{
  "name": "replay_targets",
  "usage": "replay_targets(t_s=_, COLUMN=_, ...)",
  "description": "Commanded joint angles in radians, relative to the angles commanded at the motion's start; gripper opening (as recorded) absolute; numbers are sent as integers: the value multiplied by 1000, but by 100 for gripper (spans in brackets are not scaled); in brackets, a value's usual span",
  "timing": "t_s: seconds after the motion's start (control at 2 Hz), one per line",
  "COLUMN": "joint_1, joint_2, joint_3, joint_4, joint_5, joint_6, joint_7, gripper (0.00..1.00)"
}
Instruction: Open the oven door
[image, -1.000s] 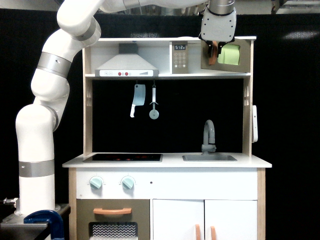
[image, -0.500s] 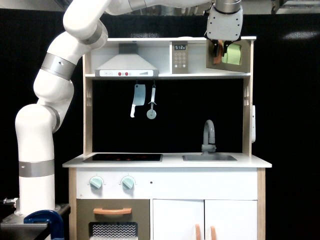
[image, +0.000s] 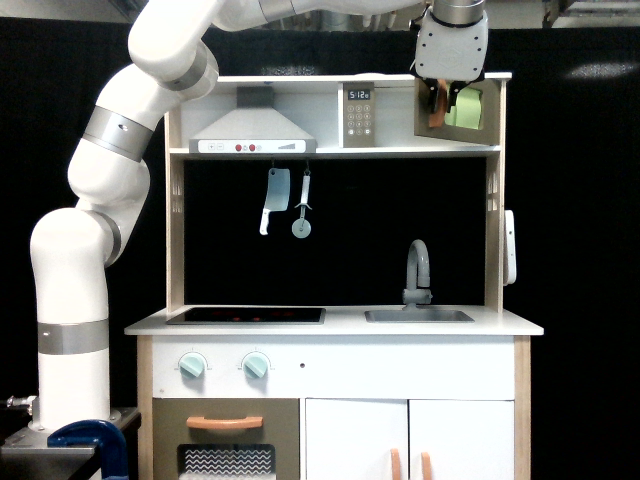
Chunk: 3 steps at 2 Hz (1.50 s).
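At the top shelf of the toy kitchen, at the exterior view's right end beside the keypad panel (image: 359, 113): the oven door (image: 458, 110), a small taupe rectangle with a yellow-green window and a short vertical orange handle (image: 436, 107) along the edge nearest the keypad panel. The door appears well open, its handle edge standing far out from the shelf front; the exact angle cannot be told.

The gripper (image: 440, 98) hangs from above, directly in front of the handle. The dark fingers (image: 430, 100) sit narrow about the orange handle and seem closed on it, though contact is partly hidden by the white gripper body.

To the exterior view's left of the keypad panel: a grey extractor hood (image: 254, 130) with red buttons. Below the hood: a toy cleaver (image: 273, 198) and a round utensil (image: 302, 214), both hanging. Lower still: a black hob (image: 246, 315), and a sink (image: 418, 315) with a grey tap (image: 417, 270), which stands below the oven door. Beneath the hob: two mint knobs (image: 224, 366) and a larger taupe door (image: 226, 438) with horizontal orange handle and zigzag window. Beside it: white cupboard doors (image: 410, 440).
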<state>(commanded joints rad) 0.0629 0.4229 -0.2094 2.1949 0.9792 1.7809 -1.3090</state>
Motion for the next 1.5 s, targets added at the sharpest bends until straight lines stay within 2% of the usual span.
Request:
replay_targets(t_s=0.5, joint_1=-21, joint_2=-2, joint_3=15, joint_4=-7, joint_5=-7, joint_6=4, joint_7=-10, gripper=100)
replay_targets(t_s=1.0, joint_1=-45, joint_2=-77, joint_3=28, joint_4=-120, joint_5=-31, joint_6=-5, joint_7=-57, gripper=100)
replay_targets(t_s=1.5, joint_1=-168, joint_2=-283, joint_3=-6, joint_4=-413, joint_5=-87, joint_6=71, joint_7=-241, gripper=100)
